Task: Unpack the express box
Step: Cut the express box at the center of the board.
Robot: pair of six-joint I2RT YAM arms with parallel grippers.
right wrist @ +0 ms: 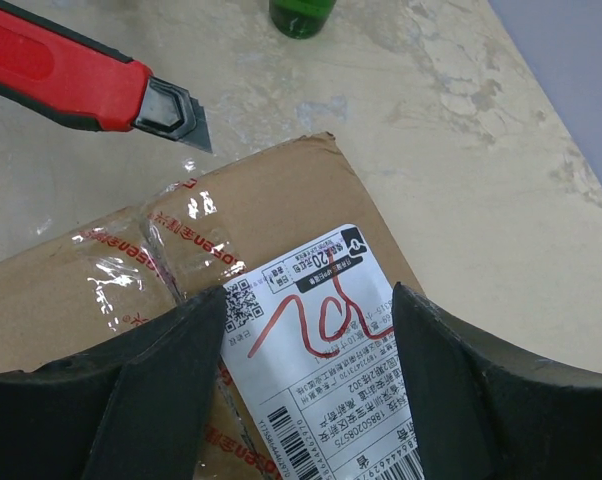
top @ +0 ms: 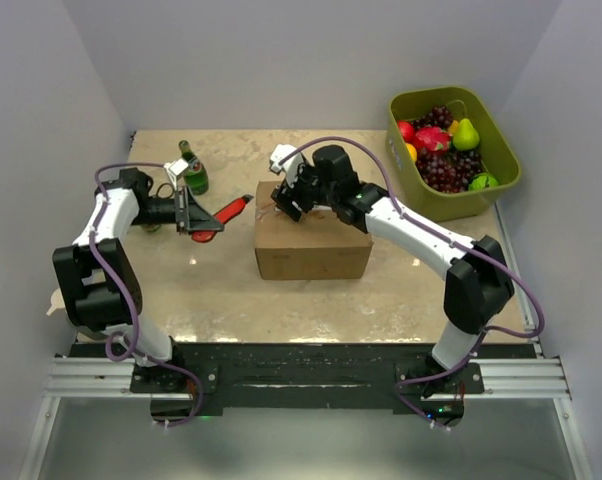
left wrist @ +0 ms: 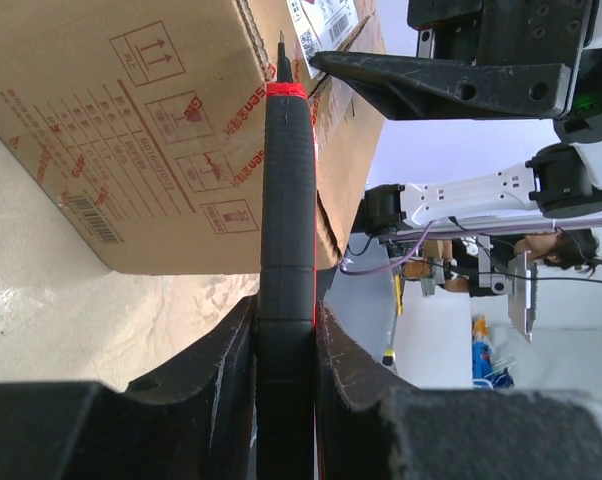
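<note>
Brown express box (right wrist: 271,200), beneath end effector (right wrist: 309,300) (right)

From the left, knife (top: 233,210) and bottle (top: 191,170) block the express box (top: 321,242).

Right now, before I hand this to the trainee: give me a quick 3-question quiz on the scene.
1. True or false: the left gripper is shut on the knife.
2. What lies directly under the right gripper? A) bottle B) label C) tub
3. Fill in: the flaps of the box are ____ (open or shut).

Key: 1 true; 2 B; 3 shut.
</note>
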